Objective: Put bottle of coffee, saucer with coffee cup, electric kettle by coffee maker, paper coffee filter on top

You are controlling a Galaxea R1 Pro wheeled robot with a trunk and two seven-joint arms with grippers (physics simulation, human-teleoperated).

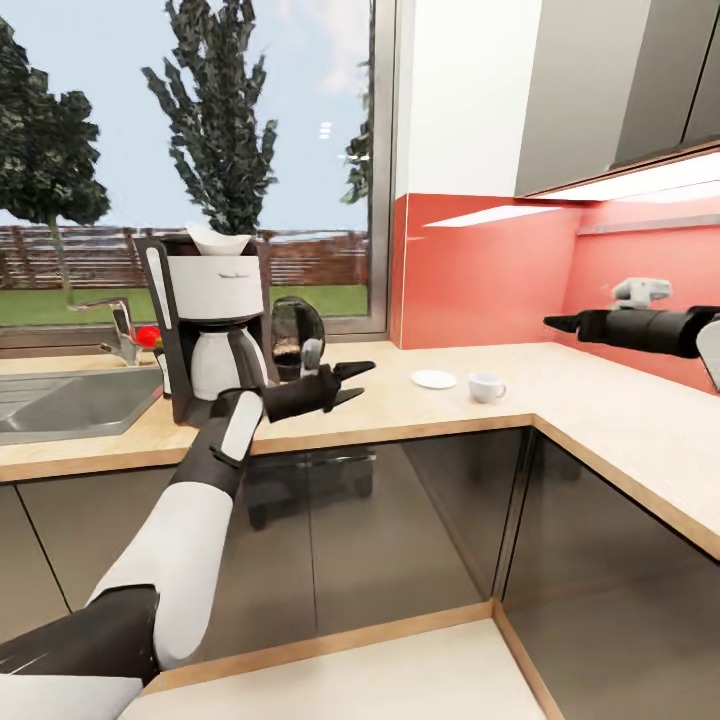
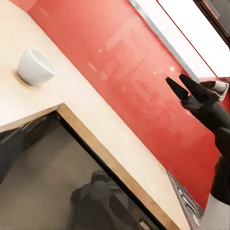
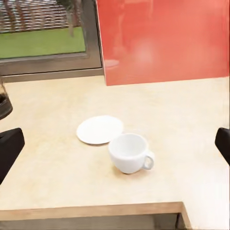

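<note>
The coffee cup (image 1: 487, 387) stands on the countertop (image 1: 560, 400) just right of the saucer (image 1: 434, 379) — not on it. Left gripper (image 1: 355, 382) released, empty, near the coffee maker (image 1: 212, 325); right gripper (image 1: 556, 322) — open, empty.

Light wood countertop (image 1: 600, 400), coffee maker (image 1: 215, 320), glass kettle (image 1: 296, 335), saucer (image 1: 434, 379), coffee cup (image 1: 486, 387)

Steel sink (image 1: 70, 400) and faucet (image 1: 120, 325) beside window (image 1: 200, 120).

coffee cup (image 3: 128, 152) white | saucer (image 3: 99, 129) white | backsplash (image 1: 480, 275) red
</note>
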